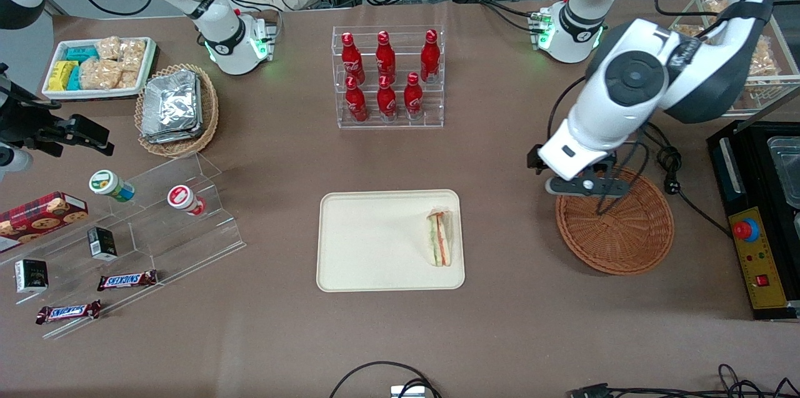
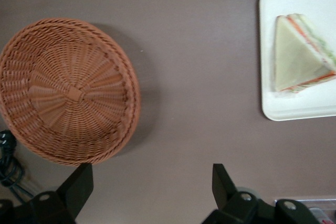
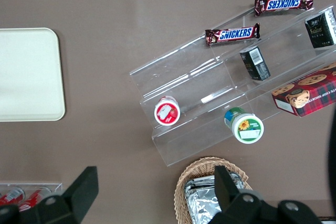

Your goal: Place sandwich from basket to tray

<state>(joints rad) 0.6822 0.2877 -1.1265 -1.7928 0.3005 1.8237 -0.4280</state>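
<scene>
While the sandwich point(image 1: 440, 238) lies on the tray point(image 1: 375, 242) — gripper point(image 1: 584, 185) fingers point(image 2: 79, 184) spread above the basket point(image 1: 619, 229).

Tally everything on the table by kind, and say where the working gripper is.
Red bottles: 6
Snickers bars: 2
Wicker baskets: 2
Cream tray: 1
Sandwich: 1, on that tray
Lidded cups: 2
Small black boxes: 2
Cookie box: 1
Total: 17
Gripper, fingers open, hangs over the empty round basket's rim.
</scene>
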